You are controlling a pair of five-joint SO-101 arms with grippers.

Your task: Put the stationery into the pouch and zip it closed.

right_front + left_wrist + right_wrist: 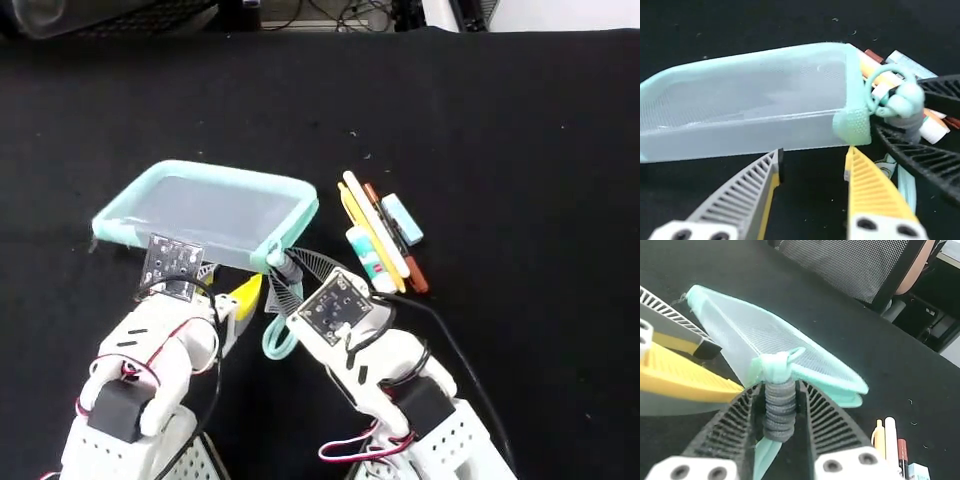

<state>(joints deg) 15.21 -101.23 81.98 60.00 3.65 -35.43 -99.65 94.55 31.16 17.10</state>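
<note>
I see my right tool (779, 389) clamped on the grey zip pull (780, 415) of the pouch (765, 335), my left tool (813, 154) partly open just short of it.

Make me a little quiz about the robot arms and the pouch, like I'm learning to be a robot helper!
1. True or false: the pens are inside the pouch.
2. What does the right gripper grip? A) a pen B) the zip pull C) nothing
3. Fill in: the left gripper is ____, by the pouch's near edge.

Key: 1 false, they lie beside it on the table. 2 B. 3 open.
</note>
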